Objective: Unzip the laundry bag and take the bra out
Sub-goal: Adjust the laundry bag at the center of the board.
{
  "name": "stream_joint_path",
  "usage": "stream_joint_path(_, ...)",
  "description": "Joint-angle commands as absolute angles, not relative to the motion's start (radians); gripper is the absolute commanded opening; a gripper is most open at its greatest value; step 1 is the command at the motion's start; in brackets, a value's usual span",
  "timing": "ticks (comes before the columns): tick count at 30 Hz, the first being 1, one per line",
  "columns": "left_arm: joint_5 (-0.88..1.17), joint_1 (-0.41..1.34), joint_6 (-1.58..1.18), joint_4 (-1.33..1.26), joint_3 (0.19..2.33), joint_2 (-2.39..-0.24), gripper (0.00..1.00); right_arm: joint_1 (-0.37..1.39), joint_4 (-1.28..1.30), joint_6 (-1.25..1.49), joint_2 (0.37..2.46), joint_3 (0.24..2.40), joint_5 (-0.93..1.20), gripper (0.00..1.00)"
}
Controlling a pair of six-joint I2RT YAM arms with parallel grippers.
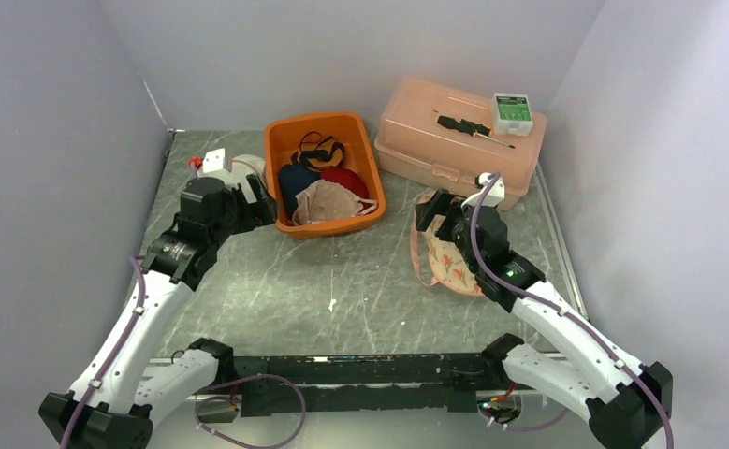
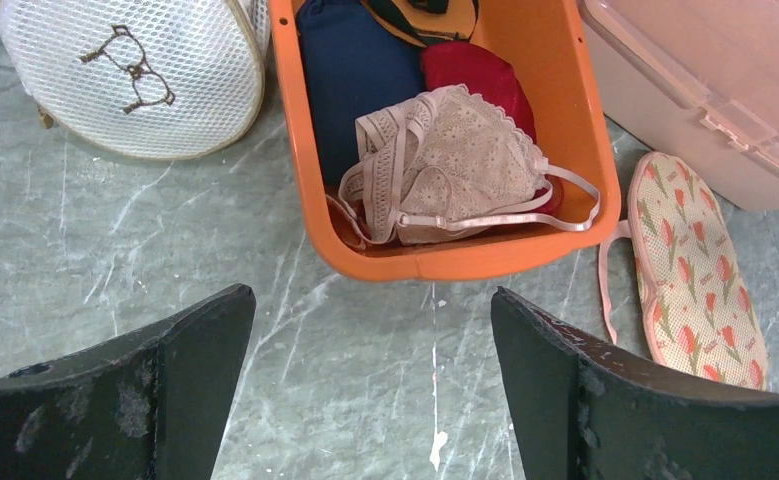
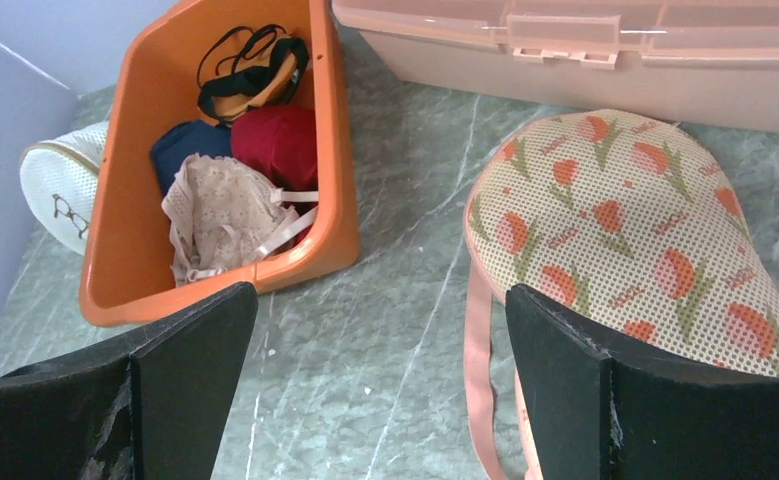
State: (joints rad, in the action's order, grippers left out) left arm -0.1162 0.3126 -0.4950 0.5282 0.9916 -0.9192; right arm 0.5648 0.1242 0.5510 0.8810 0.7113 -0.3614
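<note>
Two mesh laundry bags lie on the grey table. A flat floral one with pink trim is at the right. A round white one is at the left. A beige lace bra rests on top of other clothes in the orange bin. My left gripper hangs open over bare table just short of the bin's near corner. Open as well, my right gripper hovers at the floral bag's left edge, one finger over its mesh. No zipper shows.
A pink lidded box stands at the back right, carrying a screwdriver and a small green-and-white box. The bin also holds dark blue, red and black-orange garments. Grey walls close in on three sides.
</note>
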Motion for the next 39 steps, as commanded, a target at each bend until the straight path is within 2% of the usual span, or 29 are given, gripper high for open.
stream_joint_path(1, -0.109, 0.310, -0.503, 0.503, 0.997, -0.894, 0.94, 0.566, 0.055, 0.535, 0.820, 0.690, -0.388, 1.00)
stream_joint_path(6, -0.101, 0.311, -0.480, 0.497, 0.986, -0.889, 0.93, 0.565, 0.051, 0.508, 0.729, 0.636, -0.489, 0.99)
stream_joint_path(11, -0.089, 0.311, -0.471, 0.466, 0.954, -0.860, 0.92, 0.540, 0.216, 0.539, 0.739, 0.690, -0.577, 0.99)
stream_joint_path(18, -0.050, 0.310, -0.472, 0.457, 0.950, -0.860, 0.92, 0.285, 0.229, 0.678, 0.674, 0.546, -0.345, 0.94)
stream_joint_path(25, 0.051, 0.311, -0.471, 0.442, 0.949, -0.879, 0.92, 0.097, 0.188, 0.765, 0.722, 0.408, -0.177, 0.94)
stream_joint_path(29, 0.143, 0.326, -0.454, 0.435, 0.956, -0.901, 0.92, 0.062, 0.156, 0.792, 0.743, 0.357, -0.139, 0.96)
stream_joint_path(33, 0.153, 0.352, -0.444, 0.447, 0.966, -0.918, 0.92, 0.061, 0.146, 0.782, 0.744, 0.338, -0.128, 0.95)
stream_joint_path(39, 0.158, 0.368, -0.441, 0.440, 0.961, -0.914, 0.92, 0.061, 0.229, 0.761, 0.678, 0.368, -0.234, 0.97)
